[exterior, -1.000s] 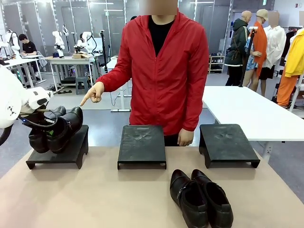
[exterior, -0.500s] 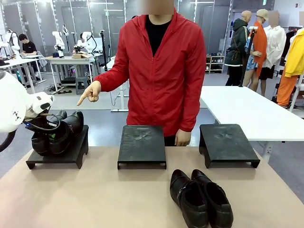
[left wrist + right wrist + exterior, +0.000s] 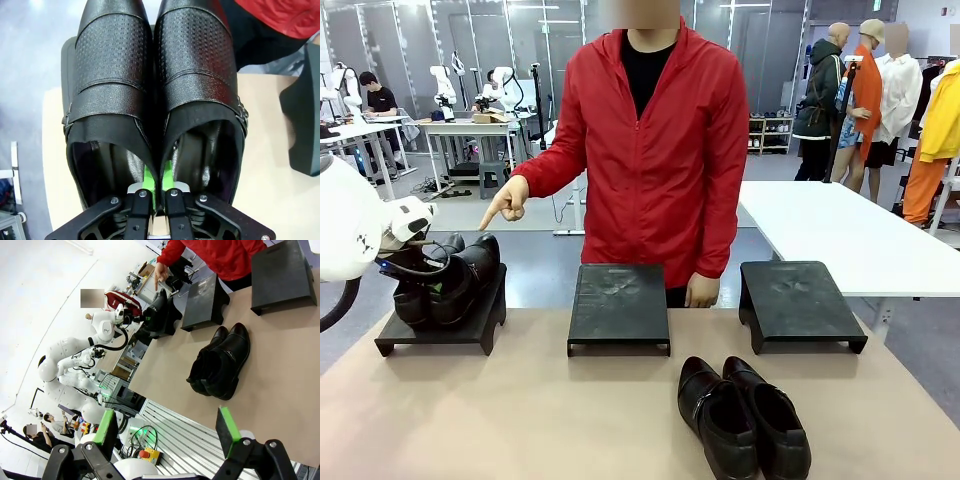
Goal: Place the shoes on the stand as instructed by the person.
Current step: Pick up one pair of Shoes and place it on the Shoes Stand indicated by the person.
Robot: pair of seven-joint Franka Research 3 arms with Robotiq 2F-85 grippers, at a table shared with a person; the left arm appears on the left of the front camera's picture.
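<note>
My left gripper (image 3: pixel 423 263) is shut on the chunkier black pair of shoes (image 3: pixel 450 280), which sits over the left black stand (image 3: pixel 440 325). In the left wrist view the green pads (image 3: pixel 150 174) pinch the two inner walls of the chunky shoes (image 3: pixel 155 75), toes pointing away. The sleeker dress pair (image 3: pixel 742 415) lies on the table near the front right, also seen in the right wrist view as the dress shoes (image 3: pixel 220 362). The person (image 3: pixel 660 150) in the red jacket points a hand (image 3: pixel 508 200) down toward the left stand. My right gripper (image 3: pixel 166 427) is open, high above the table's near side.
A middle stand (image 3: pixel 618 305) and a right stand (image 3: pixel 800 300) stand bare along the far side of the tan table (image 3: pixel 520 420). The person's other hand (image 3: pixel 701 290) hangs just behind the middle stand. A white table (image 3: pixel 850 235) lies behind at the right.
My left gripper has brought the chunky pair down over the left stand. The person's pointing hand has stayed over that stand.
</note>
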